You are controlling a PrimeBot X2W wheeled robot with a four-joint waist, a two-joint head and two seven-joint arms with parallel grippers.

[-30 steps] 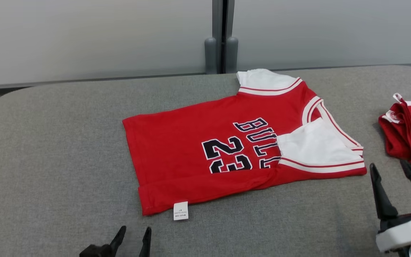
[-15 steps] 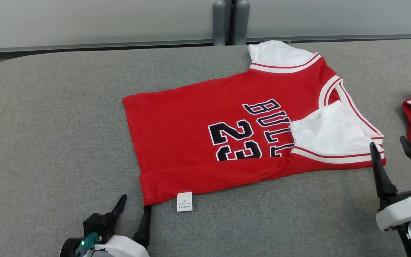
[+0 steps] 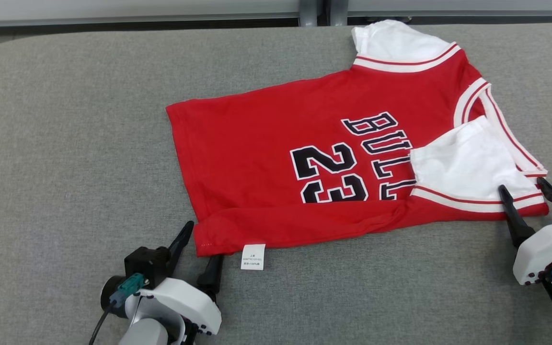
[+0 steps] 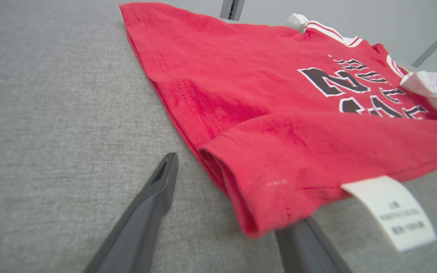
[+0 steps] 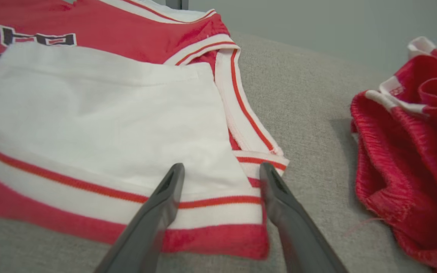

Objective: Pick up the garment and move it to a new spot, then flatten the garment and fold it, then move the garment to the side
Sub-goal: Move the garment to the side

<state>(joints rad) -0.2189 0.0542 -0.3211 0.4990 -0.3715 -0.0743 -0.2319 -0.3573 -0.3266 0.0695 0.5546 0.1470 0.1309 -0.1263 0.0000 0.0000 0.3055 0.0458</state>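
left gripper (image 3: 202, 243): long dark tapered fingers (image 3: 180, 242), rounded white housing (image 3: 185, 302)
behind left gripper: teal connector (image 3: 130, 285), black cable (image 3: 97, 326)
right gripper (image 3: 521, 185): same dark-and-white build

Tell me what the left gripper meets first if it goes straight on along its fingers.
The left gripper would probably meet the red jersey, its folded corner lying between the open fingers.

Lab-like test space (perhaps an office): grey felt table (image 3: 65, 120), pale partition wall (image 5: 317, 22).
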